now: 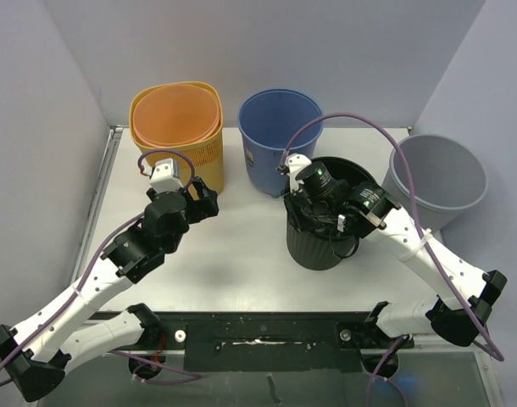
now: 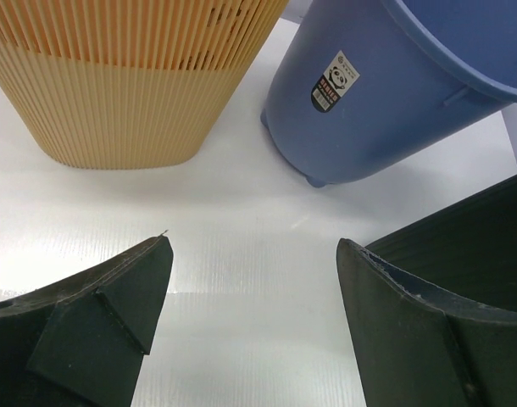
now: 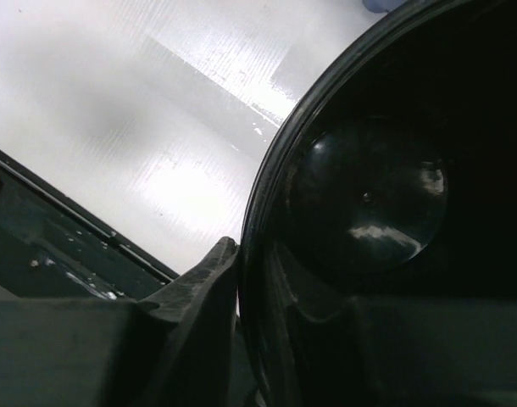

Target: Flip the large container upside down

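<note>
The right gripper (image 1: 308,212) is closed down on the rim of the black container (image 1: 316,250). Its wrist view shows one finger (image 3: 195,292) outside the wall and the other inside, with the thin rim pinched between them. The grip sits on the left part of the rim, as the top view has it. The container stands right of centre on the white table (image 1: 233,263), mouth upward, and its glossy round floor (image 3: 369,195) is visible down inside. Whether its base is flat on the table or slightly lifted cannot be told, since the arm and the container's own body hide the foot.

The left gripper (image 2: 254,254) is wide open and holds nothing — bare table shows across the whole gap between its two dark fingers. It hangs high over the table to the left of the container, apart from it. The container's ribbed side (image 2: 479,237) shows just beyond its right finger.

Behind the container, near its far left side, stands a blue bin (image 1: 280,127), upright, with a small printed label (image 2: 335,80) on its wall. Left of that, near but not touching, is an orange basket (image 1: 178,119) with a ribbed, slotted wall, also mouth up. A grey bin (image 1: 436,174) stands at the right, at the table's edge, its rim near the black container.
</note>
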Robot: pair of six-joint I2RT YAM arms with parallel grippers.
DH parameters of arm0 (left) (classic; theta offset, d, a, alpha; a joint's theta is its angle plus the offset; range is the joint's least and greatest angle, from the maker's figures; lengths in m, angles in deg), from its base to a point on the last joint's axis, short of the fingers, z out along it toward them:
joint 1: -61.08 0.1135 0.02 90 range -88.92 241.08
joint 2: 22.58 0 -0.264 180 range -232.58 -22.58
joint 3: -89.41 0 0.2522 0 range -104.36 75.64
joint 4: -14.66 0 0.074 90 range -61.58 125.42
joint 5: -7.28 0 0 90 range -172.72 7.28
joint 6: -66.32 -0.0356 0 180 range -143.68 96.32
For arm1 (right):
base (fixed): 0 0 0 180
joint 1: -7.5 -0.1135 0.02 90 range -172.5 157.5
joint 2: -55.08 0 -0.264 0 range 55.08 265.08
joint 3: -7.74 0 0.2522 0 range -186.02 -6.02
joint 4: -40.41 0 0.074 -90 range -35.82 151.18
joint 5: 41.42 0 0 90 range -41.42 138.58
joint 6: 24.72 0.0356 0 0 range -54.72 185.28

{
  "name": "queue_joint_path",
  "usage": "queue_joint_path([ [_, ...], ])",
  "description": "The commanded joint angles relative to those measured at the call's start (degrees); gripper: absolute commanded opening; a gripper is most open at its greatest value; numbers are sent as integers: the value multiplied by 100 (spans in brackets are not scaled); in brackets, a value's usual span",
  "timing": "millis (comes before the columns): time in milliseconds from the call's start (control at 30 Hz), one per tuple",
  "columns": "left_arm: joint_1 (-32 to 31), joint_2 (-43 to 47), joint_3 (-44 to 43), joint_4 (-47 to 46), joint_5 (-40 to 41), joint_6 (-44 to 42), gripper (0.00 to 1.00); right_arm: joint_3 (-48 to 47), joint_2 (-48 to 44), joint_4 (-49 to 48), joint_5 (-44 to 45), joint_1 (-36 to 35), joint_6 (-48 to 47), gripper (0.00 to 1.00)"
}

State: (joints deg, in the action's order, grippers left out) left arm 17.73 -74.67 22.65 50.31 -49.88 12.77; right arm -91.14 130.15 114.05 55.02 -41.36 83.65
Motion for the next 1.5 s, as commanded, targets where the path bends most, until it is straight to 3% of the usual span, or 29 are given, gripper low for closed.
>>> queue_joint_path([
  [0, 29, 217, -45, -243, 174, 14, 78, -296, -21, -261, 135, -58, -18, 3],
  [267, 29, 226, 103, -725, 23, 124, 78, -243, -160, -729, -214, -97, 20, 0],
  [400, 24, 55, 8, -1237, -634, -94, 78, -121, -453, -1093, -523, -96, 24, 0],
  [567, 24, -227, -559, -1141, -1046, -111, 79, -7, -703, -1935, -1088, -93, 250, 0],
  [667, 29, -110, -847, -1012, -679, -111, 80, 353, -895, -2837, -1541, -82, 570, 0],
  [833, 79, 314, -491, -1017, 604, -15, 82, 1078, -1027, -4217, -1988, 218, 1114, 0],
  [1000, 125, 354, -537, -863, 765, -93, 82, 1896, -1260, -4824, -2193, 900, 1869, 0],
  [1133, 134, 249, -549, -656, 655, -53, 82, 2471, -1260, -4507, -2927, 1736, 2132, 0],
  [1467, 278, -169, -398, 74, -143, 540, 82, 2977, -1436, -2939, -1228, 1870, 1663, 3],
])
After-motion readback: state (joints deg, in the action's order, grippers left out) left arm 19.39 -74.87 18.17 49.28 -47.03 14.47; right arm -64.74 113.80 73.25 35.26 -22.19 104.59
